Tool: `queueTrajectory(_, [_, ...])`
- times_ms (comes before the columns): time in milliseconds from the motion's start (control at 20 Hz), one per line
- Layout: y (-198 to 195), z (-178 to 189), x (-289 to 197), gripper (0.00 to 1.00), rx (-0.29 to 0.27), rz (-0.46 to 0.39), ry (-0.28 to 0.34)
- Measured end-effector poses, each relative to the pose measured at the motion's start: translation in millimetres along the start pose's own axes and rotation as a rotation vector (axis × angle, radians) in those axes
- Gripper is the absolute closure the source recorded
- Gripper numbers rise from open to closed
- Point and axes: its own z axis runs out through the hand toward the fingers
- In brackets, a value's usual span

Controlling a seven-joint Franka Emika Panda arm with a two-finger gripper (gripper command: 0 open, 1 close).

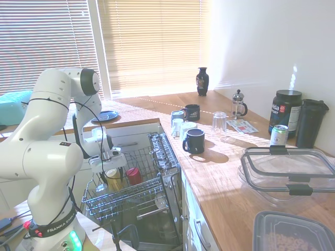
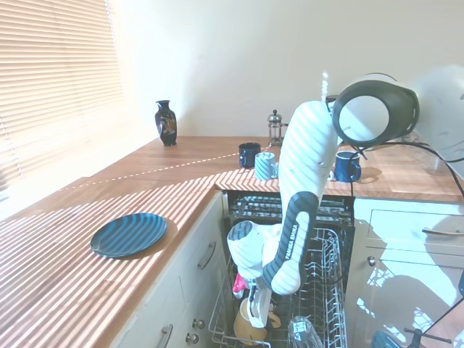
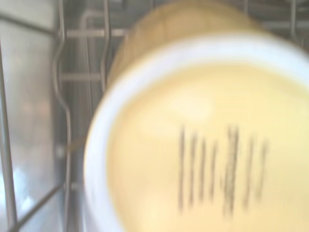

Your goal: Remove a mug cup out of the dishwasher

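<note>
Gripper (image 1: 111, 166) is low over the pulled-out wire rack (image 1: 137, 194) of the dishwasher (image 1: 157, 209), lower left of the first exterior view. One mustard mug cup (image 1: 114, 179) sits upside down in the rack directly beneath it; can't tell whether the fingers are spread or clamped, as the hand body hides them in both exterior views. One red cup (image 1: 134, 175) just beside the mug. The wrist view is filled by the mug's blurred pale base (image 3: 207, 145) with dark barcode-like lines. Counter (image 1: 230, 172): two dark navy mugs in the first exterior view, one clear glass (image 1: 219, 122), one French press (image 1: 238, 104), one dark vase (image 1: 202, 81), one blue plate (image 2: 129, 234).
</note>
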Motion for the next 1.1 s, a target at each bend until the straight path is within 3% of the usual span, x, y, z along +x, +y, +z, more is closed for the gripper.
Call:
queueTrajectory(450, [-17.1, 23.9, 6.6, 0.00, 0.018, -0.014, 0.000])
queueTrajectory(500, [-17.3, 23.7, 7.0, 1.00, 0.019, -0.013, 0.002])
queueTrajectory(1100, [-13.8, 34.5, 6.5, 1.00, 0.019, -0.012, 0.006])
